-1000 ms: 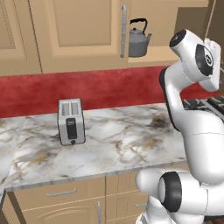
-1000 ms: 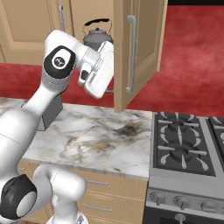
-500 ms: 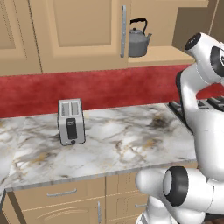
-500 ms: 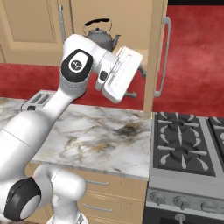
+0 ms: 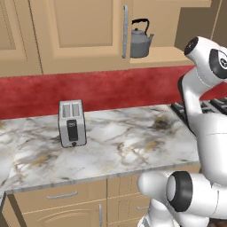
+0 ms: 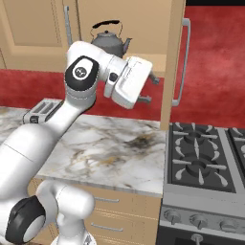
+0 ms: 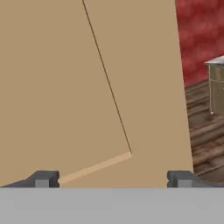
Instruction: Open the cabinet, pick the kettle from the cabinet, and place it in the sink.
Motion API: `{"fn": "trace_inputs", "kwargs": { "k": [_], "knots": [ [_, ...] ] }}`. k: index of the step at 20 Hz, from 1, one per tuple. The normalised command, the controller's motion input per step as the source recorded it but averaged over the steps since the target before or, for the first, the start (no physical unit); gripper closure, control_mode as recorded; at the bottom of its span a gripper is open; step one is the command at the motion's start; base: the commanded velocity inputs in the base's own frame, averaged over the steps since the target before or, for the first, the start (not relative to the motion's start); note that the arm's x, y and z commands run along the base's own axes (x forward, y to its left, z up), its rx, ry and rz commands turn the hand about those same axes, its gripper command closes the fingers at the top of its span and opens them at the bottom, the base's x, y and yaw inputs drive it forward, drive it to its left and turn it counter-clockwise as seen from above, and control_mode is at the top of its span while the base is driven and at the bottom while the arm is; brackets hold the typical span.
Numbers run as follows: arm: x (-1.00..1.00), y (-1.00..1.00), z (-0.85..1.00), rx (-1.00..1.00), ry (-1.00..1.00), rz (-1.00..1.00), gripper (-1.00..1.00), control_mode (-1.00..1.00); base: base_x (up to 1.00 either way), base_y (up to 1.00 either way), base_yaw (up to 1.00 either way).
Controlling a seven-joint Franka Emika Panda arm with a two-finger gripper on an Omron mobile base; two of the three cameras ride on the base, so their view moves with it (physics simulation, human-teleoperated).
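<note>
The tool (image 6: 149, 88) is hanging above the bench (image 6: 110, 153), its 2 fingers spread wide with nothing between them; in the hand view the fingertips (image 7: 43, 179) are standing far apart against bare tan panelling. It is sitting just in front of the open cabinet (image 6: 143, 28), level with its lower part, on the side facing the swung-out right door (image 6: 173, 62), and is touching nothing. That open, empty stance looks like readiness to push the door wider open, since the tool is facing its inner side and the kettle grab is not yet made.

On the bench, the toaster (image 5: 72, 123) is standing near the back edge towards the left end, well apart from the arm's work. The stove (image 6: 206, 162) is butting against the bench's right end.

Further back and higher, the kettle (image 6: 111, 42) is sitting upright on the cabinet shelf near its front edge, spout pointing toward the open door and black handle arching over the lid, so it is offering an easy reach from the front. The left door (image 5: 75, 31) is closed, its bar handle (image 5: 125, 32) just beside the kettle in the left base view.

The bench is pale veined marble over tan drawers, a red backsplash (image 5: 111, 88) is running behind it, and wooden flooring is showing in the hand view.
</note>
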Motion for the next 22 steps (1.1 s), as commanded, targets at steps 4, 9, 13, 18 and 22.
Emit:
{"fn": "trace_inputs", "kwargs": {
  "k": [4, 9, 13, 18, 22],
  "knots": [
    [-0.09, 0.43, 0.05, -0.07, 0.20, 0.25, -1.00, -1.00, 0.00, 0.00, 0.00],
    [-0.07, 0.54, 0.05, -0.03, 0.20, 0.25, -1.00, -1.00, 0.00, 0.00, 0.00],
    [-0.01, 0.60, 0.09, 0.00, 0.25, 0.24, -1.00, -1.00, 0.00, 0.00, 0.00],
    [0.00, 0.55, 0.11, 0.00, 0.28, 0.27, -1.00, -1.00, 0.00, 0.00, 0.00],
    [0.00, 0.50, 0.11, 0.00, 0.25, 0.28, -1.00, -1.00, 0.00, 0.00, 0.00]
  ]
}}
